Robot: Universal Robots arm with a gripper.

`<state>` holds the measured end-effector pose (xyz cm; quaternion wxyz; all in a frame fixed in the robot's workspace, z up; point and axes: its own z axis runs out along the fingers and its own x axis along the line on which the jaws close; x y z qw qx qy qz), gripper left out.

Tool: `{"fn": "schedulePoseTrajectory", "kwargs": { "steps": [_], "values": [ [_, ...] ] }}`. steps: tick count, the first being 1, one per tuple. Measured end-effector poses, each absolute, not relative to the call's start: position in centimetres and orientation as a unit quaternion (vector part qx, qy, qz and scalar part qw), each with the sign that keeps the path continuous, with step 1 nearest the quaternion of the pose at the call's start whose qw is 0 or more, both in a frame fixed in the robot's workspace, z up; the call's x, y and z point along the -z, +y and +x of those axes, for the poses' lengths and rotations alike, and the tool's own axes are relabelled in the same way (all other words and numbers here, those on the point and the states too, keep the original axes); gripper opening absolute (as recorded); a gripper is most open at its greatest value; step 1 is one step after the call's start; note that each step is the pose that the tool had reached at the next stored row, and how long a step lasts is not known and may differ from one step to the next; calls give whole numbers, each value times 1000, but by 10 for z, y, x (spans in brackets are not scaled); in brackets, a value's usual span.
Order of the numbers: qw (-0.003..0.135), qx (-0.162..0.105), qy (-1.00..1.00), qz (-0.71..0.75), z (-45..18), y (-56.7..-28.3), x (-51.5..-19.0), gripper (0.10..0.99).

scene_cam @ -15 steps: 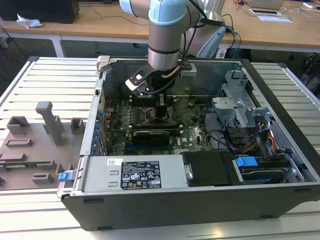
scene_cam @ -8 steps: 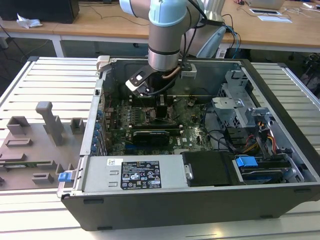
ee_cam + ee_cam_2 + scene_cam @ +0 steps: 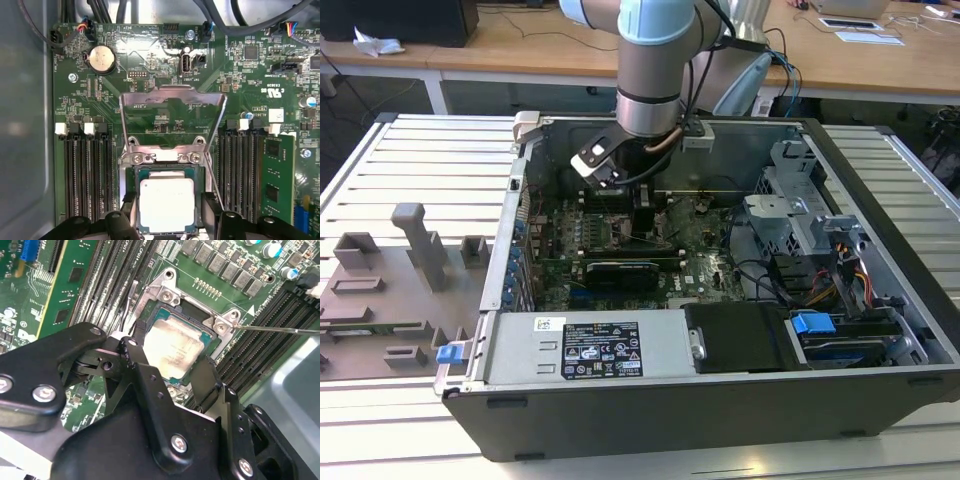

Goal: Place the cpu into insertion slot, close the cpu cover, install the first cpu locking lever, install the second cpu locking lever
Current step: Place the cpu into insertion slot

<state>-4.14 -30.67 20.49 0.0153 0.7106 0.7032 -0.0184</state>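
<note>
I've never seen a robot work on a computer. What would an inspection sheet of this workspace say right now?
Surface: slatted metal table carrying an open computer case.
Job's things: cpu lies in the insertion slot; cpu cover is raised open; a thin locking lever stands free of the cover.
Clutter: grey fixture blocks on the table at the exterior view's left.
Grippers: gripper down at the cpu, inside the case.
Cables: loose wiring in the case at the exterior view's right.
Surroundings: wooden desks behind the table.
</note>
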Motion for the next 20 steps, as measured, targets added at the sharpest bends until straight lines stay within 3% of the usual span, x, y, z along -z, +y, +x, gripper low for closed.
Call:
{"fn": "schedulePoseTrajectory", "kwargs": {
  "steps": [5, 9, 10, 11, 12, 13, 14, 20],
  "values": [
    [15, 18, 703, 710, -42, -307, -212, 608],
    [15, 18, 703, 711, -42, -307, -218, 357],
    [15, 18, 703, 711, -42, -307, -219, 357],
    [15, 18, 703, 711, -42, -307, -220, 298],
    [15, 18, 703, 711, -42, -307, -221, 176],
    [15, 18, 703, 711, -42, -307, -222, 176],
    [15, 18, 703, 711, -42, -307, -223, 114],
    [15, 18, 703, 711, -42, -307, -228, 106]
  ]
}}
